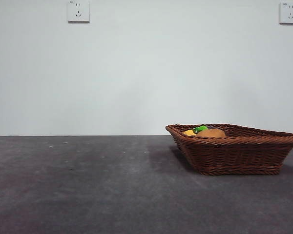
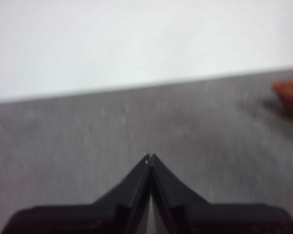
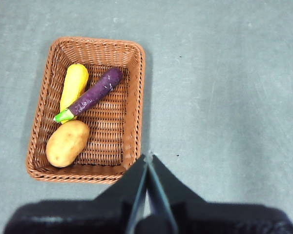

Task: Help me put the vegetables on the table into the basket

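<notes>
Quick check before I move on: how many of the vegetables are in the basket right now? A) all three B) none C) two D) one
A: the right wrist view shows the corn cob, the eggplant and the potato all lying inside the basket, and no vegetable on the table around it.

From your front view, the basket [image 1: 234, 151] wall hides most of the vegetables; left wrist view shows it blurred and edge-cropped.
</notes>
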### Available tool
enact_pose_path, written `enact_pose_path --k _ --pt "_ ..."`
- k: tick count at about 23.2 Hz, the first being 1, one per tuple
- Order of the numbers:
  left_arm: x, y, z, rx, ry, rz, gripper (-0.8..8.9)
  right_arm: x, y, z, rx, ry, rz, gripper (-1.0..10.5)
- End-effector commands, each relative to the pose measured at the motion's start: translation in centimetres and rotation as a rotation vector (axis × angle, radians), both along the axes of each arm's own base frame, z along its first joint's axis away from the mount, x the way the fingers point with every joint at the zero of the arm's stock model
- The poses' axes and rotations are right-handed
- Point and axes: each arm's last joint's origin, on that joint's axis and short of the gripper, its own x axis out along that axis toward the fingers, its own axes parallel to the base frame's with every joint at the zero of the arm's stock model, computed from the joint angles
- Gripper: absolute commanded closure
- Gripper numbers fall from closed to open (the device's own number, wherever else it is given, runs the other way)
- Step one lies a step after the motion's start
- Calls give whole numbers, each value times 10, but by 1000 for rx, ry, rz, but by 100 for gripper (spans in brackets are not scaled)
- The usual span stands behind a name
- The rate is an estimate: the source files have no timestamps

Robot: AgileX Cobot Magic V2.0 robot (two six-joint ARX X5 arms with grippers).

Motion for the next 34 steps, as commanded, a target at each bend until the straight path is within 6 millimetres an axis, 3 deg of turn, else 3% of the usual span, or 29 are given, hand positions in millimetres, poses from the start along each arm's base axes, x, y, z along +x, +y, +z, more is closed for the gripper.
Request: enact_pose_path --k 1,8,27,31,34 --pt "0 1 -10 102 54 -1 817 2 1 -1 5 3 -7 946" --pt "0 3 -11 -63 79 90 817 3 1 -2 5 4 -7 946" --pt "2 3 -12 -67 100 89 817 3 -1 -2 -34 -5 -44 946" --pt "2 3 -13 -66 110 89 817 -17 -6 -1 -27 -48 -47 946" --pt "2 3 -14 -66 119 90 817 -49 -15 -17 25 -243 -48 946"
